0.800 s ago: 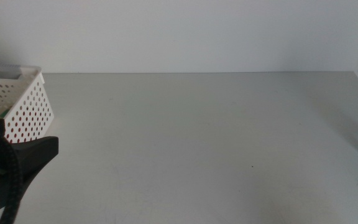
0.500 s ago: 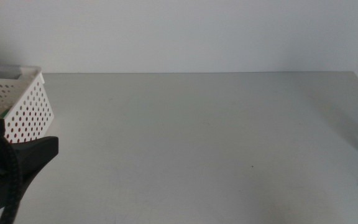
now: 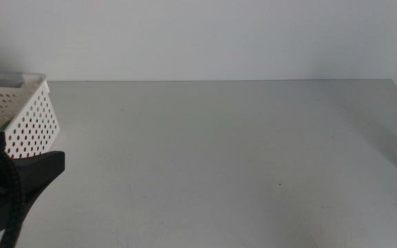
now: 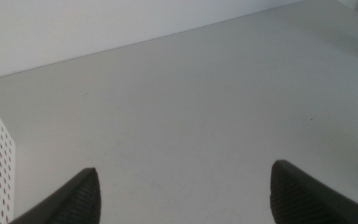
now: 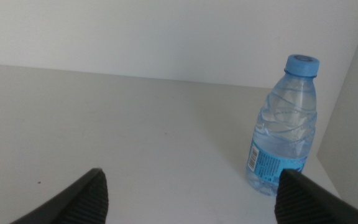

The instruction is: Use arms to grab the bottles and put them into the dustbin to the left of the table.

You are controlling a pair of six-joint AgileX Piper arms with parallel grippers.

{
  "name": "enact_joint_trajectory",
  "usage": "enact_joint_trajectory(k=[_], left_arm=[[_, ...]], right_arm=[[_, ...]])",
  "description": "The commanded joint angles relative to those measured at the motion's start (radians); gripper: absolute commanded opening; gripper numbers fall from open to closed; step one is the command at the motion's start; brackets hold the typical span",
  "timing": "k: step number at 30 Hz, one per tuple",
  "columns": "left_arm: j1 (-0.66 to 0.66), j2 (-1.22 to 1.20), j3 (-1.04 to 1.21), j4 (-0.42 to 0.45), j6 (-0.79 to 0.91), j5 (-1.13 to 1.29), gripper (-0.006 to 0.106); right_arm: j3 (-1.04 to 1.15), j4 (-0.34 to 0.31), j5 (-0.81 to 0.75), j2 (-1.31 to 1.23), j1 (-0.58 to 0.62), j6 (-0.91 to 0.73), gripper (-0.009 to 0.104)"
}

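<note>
The left tool (image 4: 182,193) is hovering spread and empty over the tabletop (image 3: 219,145), beside the dustbin (image 3: 26,114) at the far left. The right tool (image 5: 191,196) is also gaping empty, facing the water bottle (image 5: 283,127) standing upright at the tabletop's right edge.

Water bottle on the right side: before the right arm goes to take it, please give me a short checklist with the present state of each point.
1. Water bottle stands upright on the table: ok.
2. Blue cap is on: ok.
3. Right gripper is open, nothing between its jaws: ok.
4. Bottle sits between the jaws: not ok, it is off to one side.
5. Left gripper is open, waiting beside the dustbin: ok.
6. Room left in the dustbin: cannot tell.
</note>
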Motion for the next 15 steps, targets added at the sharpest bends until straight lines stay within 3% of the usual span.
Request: enact_joint_trajectory(k=[1, 10, 15], left_arm=[[-0.001, 0.002, -0.026, -0.001, -0.013, -0.075, 0.094], [-0.001, 0.002, -0.026, -0.001, -0.013, -0.075, 0.094], [-0.001, 0.002, -0.026, -0.001, -0.013, -0.075, 0.094]], right_arm=[[-0.010, -0.010, -0.199, 0.101, -0.007, -0.012, 0.071], [-0.010, -0.010, -0.518, 0.471, -0.007, -0.032, 0.071], [-0.010, -0.010, -0.540, 0.549, -0.007, -0.031, 0.071]])
